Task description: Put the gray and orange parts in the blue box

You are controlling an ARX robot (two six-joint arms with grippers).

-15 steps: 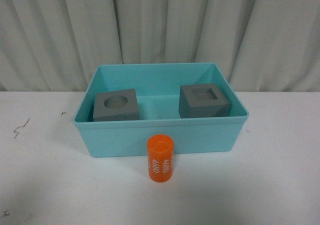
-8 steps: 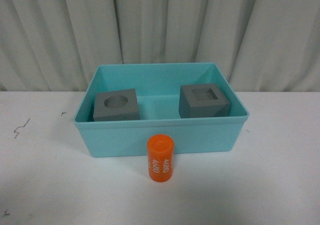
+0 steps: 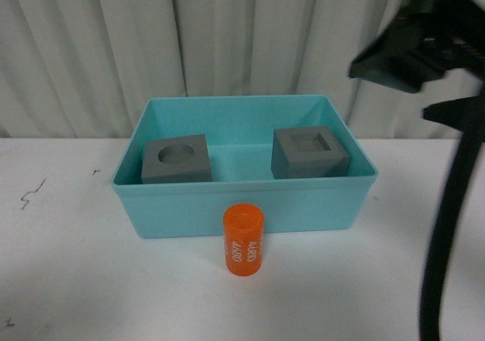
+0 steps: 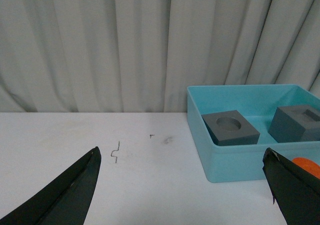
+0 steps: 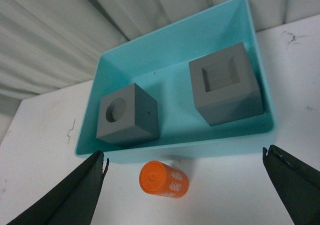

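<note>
Turquoise-blue box (image 3: 303, 204) on the white table (image 3: 76, 273). Inside it you see the gray cube with a round recess (image 3: 176, 160) on the left and the gray cube with a square recess (image 3: 309, 153) on the right, well apart. The orange cylinder (image 3: 242, 240) stands upright on the table, outside, just before the box's near wall. Left gripper (image 4: 182, 150): fingers spread wide, empty. Right gripper (image 5: 183, 150): fingers likewise wide, empty, raised to the right of box and cylinder.
</note>
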